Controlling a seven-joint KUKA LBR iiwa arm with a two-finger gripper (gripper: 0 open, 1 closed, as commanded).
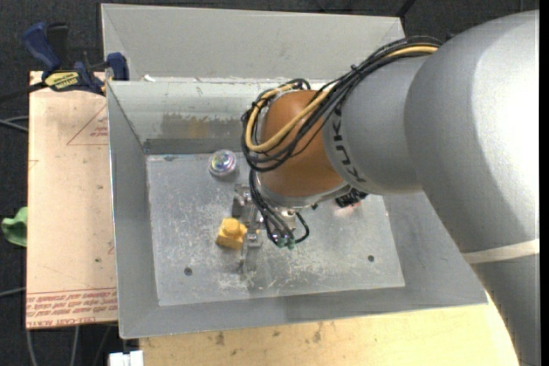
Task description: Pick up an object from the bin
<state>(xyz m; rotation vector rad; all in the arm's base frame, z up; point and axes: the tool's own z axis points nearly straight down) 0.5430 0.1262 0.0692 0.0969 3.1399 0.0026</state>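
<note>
My gripper (250,229) reaches down to the bin floor near the middle, just below the arm's wrist. A small yellow chunky object (229,233) lies right against the gripper's left side; whether it is gripped or only beside the gripper is hidden. A small round shiny silver object (223,163) rests on the floor farther back, near the rear wall and apart from the gripper.
A small white and red thing (346,202) peeks out from under the right side of the wrist. The arm's orange cover and cables hang over the bin's middle and hide the floor beneath. Bare scuffed floor lies to the left and front.
</note>
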